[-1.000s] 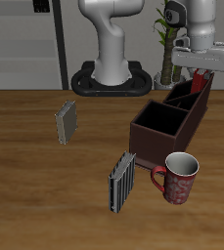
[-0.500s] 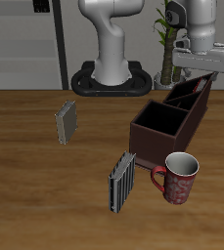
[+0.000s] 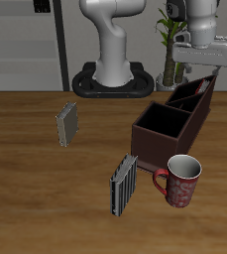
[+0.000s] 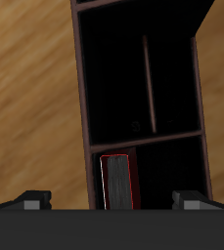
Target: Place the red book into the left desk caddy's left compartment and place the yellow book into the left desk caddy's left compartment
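On the wooden table [image 3: 26,189], the thin greyish yellow book [image 3: 66,124] stood upright, well apart from the caddy. Nearer the table's front edge stood a larger grey striped book with a dark spine [image 3: 123,184], just beside a red patterned mug [image 3: 180,180]. The dark brown open-top left desk caddy [image 3: 170,127] held the dark red hardcover book [image 4: 116,180] upright in its end compartment. The two-finger gripper [image 3: 208,65] hung above that end, jaws apart, gripping nothing.

Wood-grain table [image 3: 26,189], glossy mug [image 3: 181,181]
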You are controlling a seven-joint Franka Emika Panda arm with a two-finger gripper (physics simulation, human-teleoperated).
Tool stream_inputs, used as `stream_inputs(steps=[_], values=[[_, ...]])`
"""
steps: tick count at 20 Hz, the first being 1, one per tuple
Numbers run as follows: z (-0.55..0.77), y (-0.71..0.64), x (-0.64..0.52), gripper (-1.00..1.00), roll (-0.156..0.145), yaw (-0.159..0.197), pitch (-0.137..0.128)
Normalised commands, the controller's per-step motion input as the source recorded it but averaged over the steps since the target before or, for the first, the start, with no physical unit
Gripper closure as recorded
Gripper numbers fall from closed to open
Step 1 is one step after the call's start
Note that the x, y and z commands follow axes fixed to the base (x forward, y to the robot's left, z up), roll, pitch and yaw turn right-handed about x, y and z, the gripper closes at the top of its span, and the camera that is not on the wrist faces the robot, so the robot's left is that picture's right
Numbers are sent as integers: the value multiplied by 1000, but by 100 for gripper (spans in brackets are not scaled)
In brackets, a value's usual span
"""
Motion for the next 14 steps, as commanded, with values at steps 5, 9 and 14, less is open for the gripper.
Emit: stream_inputs(steps=[5, 9, 14], values=[[225, -315, 132, -100, -6, 112, -33], [174, -706, 328, -100, -66, 138, -47], [144, -873, 411, -100, -125, 106, -29]])
